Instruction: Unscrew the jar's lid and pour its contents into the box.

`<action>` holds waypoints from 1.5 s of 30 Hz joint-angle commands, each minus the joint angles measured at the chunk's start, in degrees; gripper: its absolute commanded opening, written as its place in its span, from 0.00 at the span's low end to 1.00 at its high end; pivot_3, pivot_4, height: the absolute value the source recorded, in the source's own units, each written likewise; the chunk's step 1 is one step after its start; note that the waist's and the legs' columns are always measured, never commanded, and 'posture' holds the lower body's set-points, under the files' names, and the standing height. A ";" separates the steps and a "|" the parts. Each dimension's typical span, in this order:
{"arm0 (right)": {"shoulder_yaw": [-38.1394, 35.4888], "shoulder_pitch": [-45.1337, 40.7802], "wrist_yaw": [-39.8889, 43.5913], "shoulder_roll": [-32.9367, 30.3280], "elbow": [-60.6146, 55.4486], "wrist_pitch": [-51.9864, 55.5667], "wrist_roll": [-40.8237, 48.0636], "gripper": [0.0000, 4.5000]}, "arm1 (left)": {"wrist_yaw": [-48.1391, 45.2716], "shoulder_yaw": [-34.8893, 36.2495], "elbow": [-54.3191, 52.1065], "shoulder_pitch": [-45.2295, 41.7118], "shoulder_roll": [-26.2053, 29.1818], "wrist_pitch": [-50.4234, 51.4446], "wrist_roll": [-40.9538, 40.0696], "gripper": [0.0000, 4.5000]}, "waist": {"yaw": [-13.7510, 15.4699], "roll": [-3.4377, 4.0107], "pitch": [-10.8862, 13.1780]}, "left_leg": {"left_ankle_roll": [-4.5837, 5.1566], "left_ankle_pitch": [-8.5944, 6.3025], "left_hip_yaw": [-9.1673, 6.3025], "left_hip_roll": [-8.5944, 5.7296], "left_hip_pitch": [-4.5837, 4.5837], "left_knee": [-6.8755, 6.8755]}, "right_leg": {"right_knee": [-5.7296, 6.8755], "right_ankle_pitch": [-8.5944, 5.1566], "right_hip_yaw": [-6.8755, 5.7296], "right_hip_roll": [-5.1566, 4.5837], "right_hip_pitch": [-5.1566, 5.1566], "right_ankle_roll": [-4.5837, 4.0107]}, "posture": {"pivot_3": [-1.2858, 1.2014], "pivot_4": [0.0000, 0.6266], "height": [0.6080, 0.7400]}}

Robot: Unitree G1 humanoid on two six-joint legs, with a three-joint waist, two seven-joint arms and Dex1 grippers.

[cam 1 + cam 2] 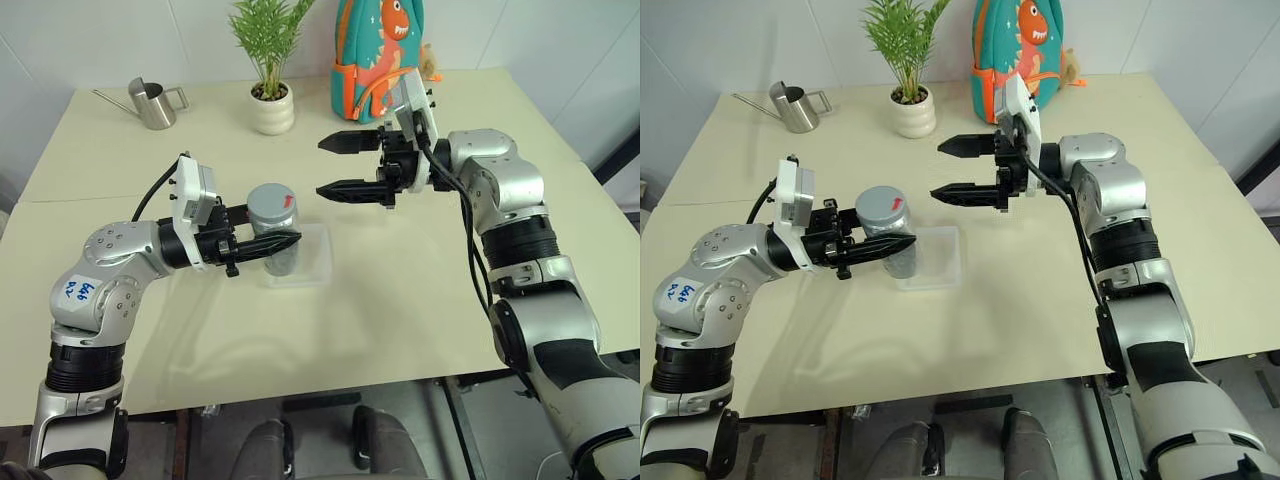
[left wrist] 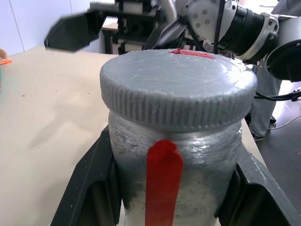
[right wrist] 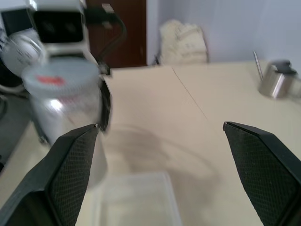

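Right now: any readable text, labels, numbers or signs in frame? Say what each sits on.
Handwritten blue marks on the white sticker on the left arm: too small to read for certain.
Red tape strips on the jar and the lid: no writing.
Dinosaur picture on the backpack: no words.
Nothing else bears text.

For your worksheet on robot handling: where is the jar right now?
In the head views, the jar sits left of centre, clamped in the left gripper above the clear box.
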 commanded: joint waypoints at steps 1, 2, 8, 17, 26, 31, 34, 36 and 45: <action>-0.70 1.29 -0.55 1.75 -9.18 4.08 3.72 0.99 | -0.28 0.92 -1.14 -0.91 0.42 -0.60 -0.79 0.44 | 0.12 0.00 0.00 | 0.00 0.00 -0.01 0.00 0.00 0.00 | 0.00 0.00 0.00 0.00 0.00 0.00 | 0.52 0.24 1.00; -0.28 2.17 -1.20 2.59 -11.81 5.35 4.39 0.99 | -0.19 0.80 -1.11 -1.06 0.30 -0.58 -0.77 0.44 | 0.14 0.00 0.00 | 0.00 0.00 -0.01 0.00 0.00 0.00 | -0.01 0.00 0.00 0.00 0.00 0.00 | 0.52 0.24 1.00; 2.12 5.04 -4.68 6.78 -19.25 8.02 4.56 0.99 | 0.34 -0.53 -0.95 -1.73 -1.16 -0.77 -0.39 0.44 | 0.23 0.00 0.00 | -0.01 -0.01 -0.03 -0.03 -0.01 0.02 | 0.02 0.00 0.00 -0.01 0.01 0.00 | 0.52 0.24 1.00; 3.10 4.49 -9.68 11.52 -17.34 5.70 2.34 0.99 | 0.29 -1.26 -1.76 -1.06 -1.62 -0.81 -0.18 0.44 | 0.12 0.00 0.00 | -0.01 -0.01 -0.03 -0.02 0.00 0.03 | 0.05 0.01 0.00 -0.01 -0.01 -0.01 | 0.52 0.24 1.00; 2.15 4.42 -8.13 8.35 -13.72 3.09 1.14 0.99 | 0.48 -0.54 -1.90 -0.97 -1.26 -0.77 -0.42 0.44 | 0.16 -0.01 0.00 | -0.01 -0.01 -0.03 -0.03 0.00 0.03 | 0.05 0.01 0.00 -0.01 0.00 -0.01 | 0.52 0.24 1.00; 0.88 4.40 -6.62 4.20 -10.22 1.94 0.78 0.99 | 0.45 -0.26 -1.85 -0.68 -0.92 -0.95 -0.44 0.44 | 0.13 -0.01 0.00 | -0.01 -0.01 -0.03 -0.03 0.00 0.02 | 0.04 0.01 0.00 -0.01 0.00 -0.01 | 0.52 0.24 1.00; 0.31 4.37 -5.82 1.24 -7.85 1.06 0.32 0.99 | 0.50 -0.24 -1.75 -0.67 -0.91 -1.10 -0.34 0.44 | 0.13 -0.01 0.00 | -0.01 -0.01 -0.02 -0.03 0.00 0.03 | 0.05 0.01 0.00 -0.01 0.00 -0.01 | 0.52 0.24 1.00; 0.15 4.30 -5.52 0.00 -7.04 0.87 0.50 0.99 | 0.50 -0.24 -1.72 -0.66 -0.91 -1.17 -0.31 0.44 | 0.14 -0.01 0.00 | 0.00 -0.01 -0.02 -0.02 -0.01 0.03 | 0.04 0.01 0.00 -0.01 0.00 -0.01 | 0.52 0.24 1.00; -2.19 3.48 -3.23 -3.05 -6.88 3.55 2.68 0.99 | 0.04 0.36 -2.03 -0.25 -0.69 -0.82 -0.09 0.44 | 0.06 -0.01 0.00 | -0.01 -0.01 0.02 -0.01 0.01 0.01 | 0.02 0.01 0.00 -0.01 0.00 -0.01 | 0.52 0.24 1.00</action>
